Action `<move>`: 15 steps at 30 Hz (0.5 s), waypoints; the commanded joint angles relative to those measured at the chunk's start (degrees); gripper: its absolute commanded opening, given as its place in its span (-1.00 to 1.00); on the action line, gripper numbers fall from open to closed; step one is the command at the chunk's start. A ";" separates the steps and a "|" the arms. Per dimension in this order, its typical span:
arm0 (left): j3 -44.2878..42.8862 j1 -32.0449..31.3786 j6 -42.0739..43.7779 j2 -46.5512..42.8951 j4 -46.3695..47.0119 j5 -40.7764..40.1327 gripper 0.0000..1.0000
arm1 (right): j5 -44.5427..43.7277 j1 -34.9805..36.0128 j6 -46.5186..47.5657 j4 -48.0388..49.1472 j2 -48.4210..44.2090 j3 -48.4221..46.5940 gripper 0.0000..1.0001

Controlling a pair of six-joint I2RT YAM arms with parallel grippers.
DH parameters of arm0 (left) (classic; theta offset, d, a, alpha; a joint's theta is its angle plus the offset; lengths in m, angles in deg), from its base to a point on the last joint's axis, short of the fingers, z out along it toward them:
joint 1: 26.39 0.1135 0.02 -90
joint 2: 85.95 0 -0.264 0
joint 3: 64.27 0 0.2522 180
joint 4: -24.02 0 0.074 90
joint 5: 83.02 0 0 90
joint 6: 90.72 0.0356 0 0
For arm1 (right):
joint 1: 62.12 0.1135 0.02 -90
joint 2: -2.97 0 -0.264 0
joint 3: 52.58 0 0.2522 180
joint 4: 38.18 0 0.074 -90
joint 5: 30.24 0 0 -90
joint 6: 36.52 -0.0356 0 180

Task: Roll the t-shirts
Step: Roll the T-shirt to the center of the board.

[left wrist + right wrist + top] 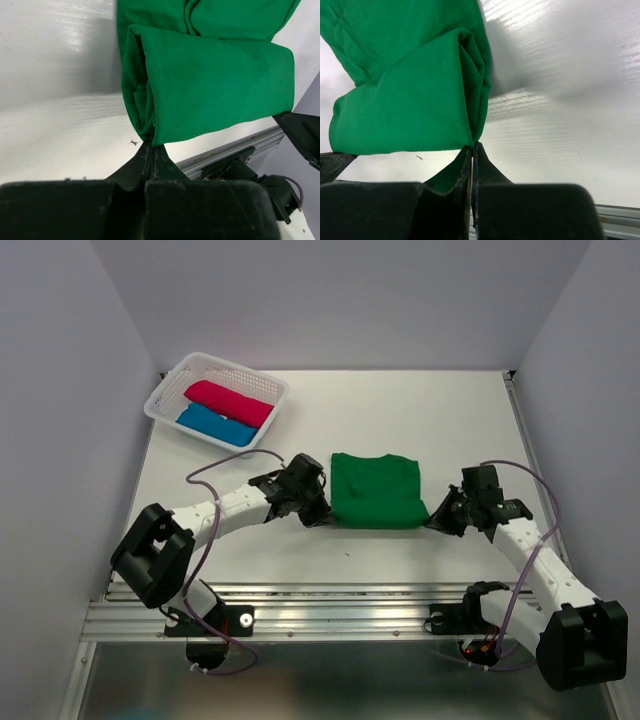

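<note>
Top external, basket [245, 373] holding pink t-shirt [228, 403], blue t-shirt [216, 424]

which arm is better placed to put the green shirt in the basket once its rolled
Left, probably: the left pincer grips the green t-shirt at the end nearer the basket; the right pincer holds the opposite end.

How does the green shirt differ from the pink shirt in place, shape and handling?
Place: the green shirt lies on the table; the pink shirt lies in the basket beside the blue shirt.
Shape: the green shirt is rolled only along its near edge; the pink shirt is a finished roll.
Handling: the left gripper and the right gripper pinch the green shirt's ends; no gripper touches the pink shirt.
Both are plain cloth.
</note>
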 commanded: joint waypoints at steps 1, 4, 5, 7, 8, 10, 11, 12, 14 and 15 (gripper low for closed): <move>-4.22 0.02 0.33 -1.83 -6.20 0.82 -1.00 | -0.58 -0.41 -1.11 -3.23 -1.21 -3.92 -0.99; -6.86 0.11 0.85 -0.95 -8.57 0.82 -1.00 | -0.93 -0.41 -1.28 -3.15 -0.77 -5.24 -0.99; -7.48 0.20 1.03 -0.60 -9.10 0.82 -1.00 | -1.28 -0.41 -1.37 -3.23 0.02 -5.68 -0.98; -9.23 0.46 1.73 0.46 -10.33 0.90 -1.00 | -1.81 -0.41 -1.28 -3.23 1.07 -7.00 -0.99; -9.76 0.55 1.91 0.81 -10.68 0.99 -1.00 | -2.51 -0.41 -1.19 -3.15 1.86 -7.44 -0.99; -10.91 1.07 2.44 1.78 -11.48 1.17 -1.00 | -3.04 -0.41 -1.02 -2.80 3.35 -8.93 -0.99; -11.26 1.25 2.70 2.13 -11.65 1.17 -1.00 | -3.13 -0.41 -1.02 -2.71 3.36 -9.37 -0.99; -11.70 1.51 3.05 2.65 -11.74 1.17 -1.00 | -3.31 -0.41 -0.93 -2.53 4.32 -10.16 -0.99; -12.23 2.13 3.40 3.09 -11.83 1.34 -1.00 | -4.01 -0.41 -0.93 -1.92 5.38 -11.04 -0.99; -12.84 2.30 3.58 3.62 -11.83 1.43 -1.00 | -4.27 -0.41 -0.76 -1.74 6.43 -11.48 -0.99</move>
